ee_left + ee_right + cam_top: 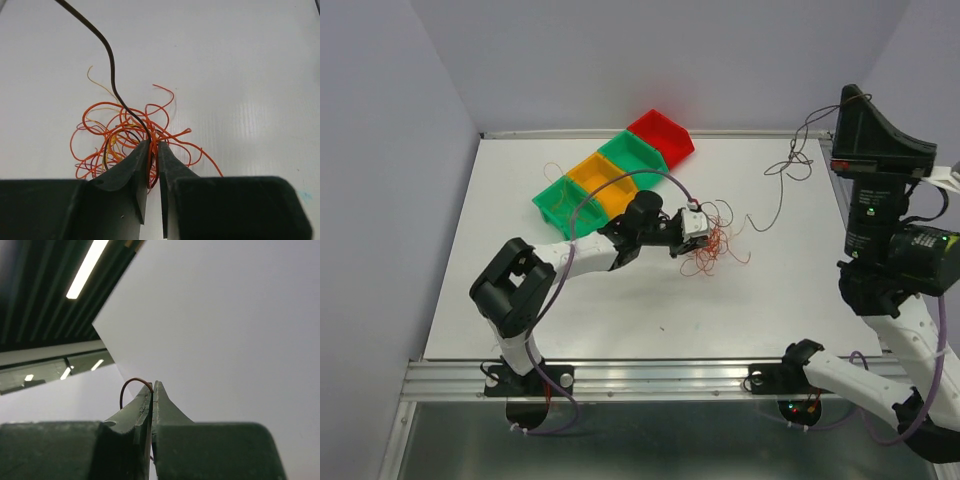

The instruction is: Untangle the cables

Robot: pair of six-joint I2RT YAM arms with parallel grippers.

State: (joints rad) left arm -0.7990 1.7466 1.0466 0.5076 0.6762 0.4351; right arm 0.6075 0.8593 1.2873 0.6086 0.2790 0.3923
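Observation:
A tangle of thin orange, red and yellowish cables (712,248) lies on the white table (620,310) near its middle. My left gripper (704,228) is low over the tangle and opening, with several orange strands between its jaws; the left wrist view shows them in the gap between the jaws (154,146), with the rest of the tangle (120,131) spread on the table beyond. A dark brown cable (782,192) runs from the tangle up to my right gripper (847,97), which is raised high at the far right. That gripper (152,386) is shut on the brown cable's end (128,384).
A diagonal row of bins stands at the back: green (558,203), orange (604,182), green (634,156), red (661,136). One loose fine wire (552,170) lies left of them. The table's walls rise at the back and sides.

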